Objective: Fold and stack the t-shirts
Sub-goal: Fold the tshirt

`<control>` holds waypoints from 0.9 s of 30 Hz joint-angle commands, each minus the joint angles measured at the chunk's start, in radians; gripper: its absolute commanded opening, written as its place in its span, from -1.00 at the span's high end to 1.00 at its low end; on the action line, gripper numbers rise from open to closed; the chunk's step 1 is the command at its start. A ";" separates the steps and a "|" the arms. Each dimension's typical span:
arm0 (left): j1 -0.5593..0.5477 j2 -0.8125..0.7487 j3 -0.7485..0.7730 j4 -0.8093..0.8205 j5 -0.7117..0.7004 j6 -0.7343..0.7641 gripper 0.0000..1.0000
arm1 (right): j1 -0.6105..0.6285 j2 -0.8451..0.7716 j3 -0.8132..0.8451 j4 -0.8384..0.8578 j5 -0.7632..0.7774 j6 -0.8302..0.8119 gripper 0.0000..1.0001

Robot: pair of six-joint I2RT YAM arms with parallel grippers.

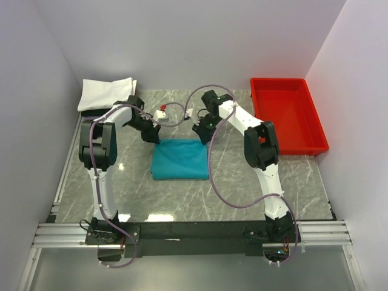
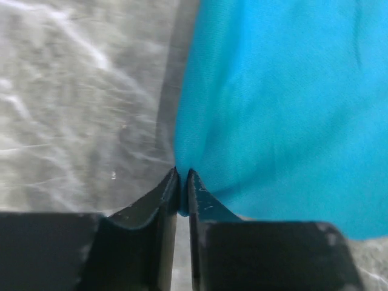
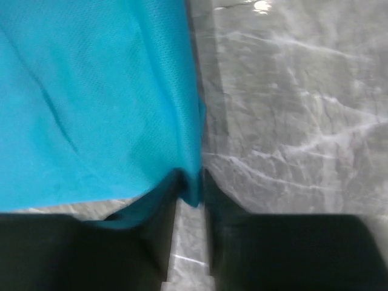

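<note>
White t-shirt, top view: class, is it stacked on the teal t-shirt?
No, the white t-shirt lies folded at the far left corner of the table, apart from the teal t-shirt at the middle.

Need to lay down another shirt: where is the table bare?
Bare table between teal shirt and near edge, and in front of tray. Crowded behind the shirt: left gripper and right gripper at its far edge; white shirt fills the far-left corner.

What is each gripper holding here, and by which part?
The left gripper pinches the folded teal-blue cloth t-shirt at its far left corner; the right gripper straddles the far right corner, grip uncertain.
</note>
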 commanded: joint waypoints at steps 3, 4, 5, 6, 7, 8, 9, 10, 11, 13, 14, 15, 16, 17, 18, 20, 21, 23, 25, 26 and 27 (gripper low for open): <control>0.062 -0.024 0.094 0.133 0.027 -0.278 0.19 | -0.056 -0.082 0.015 0.159 0.040 0.278 0.10; 0.078 -0.042 0.088 0.168 0.035 -0.410 0.15 | -0.065 -0.127 0.010 0.208 0.032 0.309 -0.02; 0.105 -0.089 0.083 0.235 0.043 -0.470 0.11 | -0.080 -0.154 -0.005 0.230 0.029 0.380 -0.04; 0.116 -0.115 0.063 0.260 0.055 -0.577 -0.11 | -0.089 -0.184 -0.022 0.289 0.027 0.424 -0.12; 0.119 -0.180 0.046 0.289 0.052 -0.630 -0.23 | -0.096 -0.247 -0.043 0.316 0.017 0.464 -0.21; 0.119 -0.215 0.022 0.337 0.044 -0.683 -0.27 | -0.102 -0.278 -0.088 0.333 -0.005 0.523 -0.22; 0.119 -0.249 -0.022 0.339 0.058 -0.751 -0.30 | -0.108 -0.308 -0.112 0.353 -0.031 0.551 -0.24; 0.119 -0.315 -0.045 0.333 0.075 -0.776 -0.30 | -0.109 -0.373 -0.146 0.370 -0.102 0.585 -0.26; 0.119 -0.347 -0.076 0.319 0.108 -0.805 -0.32 | -0.108 -0.405 -0.213 0.379 -0.141 0.649 -0.29; 0.119 -0.442 -0.196 0.326 0.214 -0.940 -0.33 | -0.093 -0.480 -0.290 0.397 -0.241 0.720 -0.30; 0.119 -0.474 -0.251 0.345 0.255 -1.002 -0.33 | -0.079 -0.503 -0.377 0.408 -0.317 0.808 -0.31; 0.119 -0.510 -0.377 0.404 0.301 -1.144 -0.34 | -0.056 -0.522 -0.428 0.443 -0.348 0.852 -0.33; 0.119 -0.580 -0.447 0.459 0.352 -1.222 -0.35 | -0.039 -0.561 -0.483 0.475 -0.380 0.896 -0.33; 0.101 -0.614 -0.513 0.513 0.369 -1.297 -0.36 | -0.028 -0.582 -0.595 0.515 -0.414 1.006 -0.33; 0.086 -0.648 -0.640 0.568 0.388 -1.433 -0.37 | -0.011 -0.597 -0.650 0.594 -0.457 1.050 -0.34; 0.035 -0.718 -0.743 0.713 0.389 -1.538 -0.40 | 0.045 -0.611 -0.756 0.650 -0.482 1.143 -0.34; 0.017 -0.731 -0.821 0.752 0.383 -1.605 -0.41 | 0.067 -0.608 -0.784 0.704 -0.494 1.172 -0.34; -0.020 -0.743 -0.892 0.869 0.366 -1.675 -0.42 | 0.105 -0.593 -0.851 0.770 -0.490 1.252 -0.34; -0.031 -0.713 -0.960 0.970 0.353 -1.753 -0.42 | 0.115 -0.560 -0.884 0.851 -0.490 1.289 -0.34; -0.033 -0.696 -0.969 0.984 0.345 -1.762 -0.42 | 0.115 -0.545 -0.902 0.876 -0.496 1.323 -0.34; -0.031 -0.647 -0.963 0.981 0.336 -1.738 -0.42 | 0.113 -0.501 -0.903 0.900 -0.499 1.329 -0.34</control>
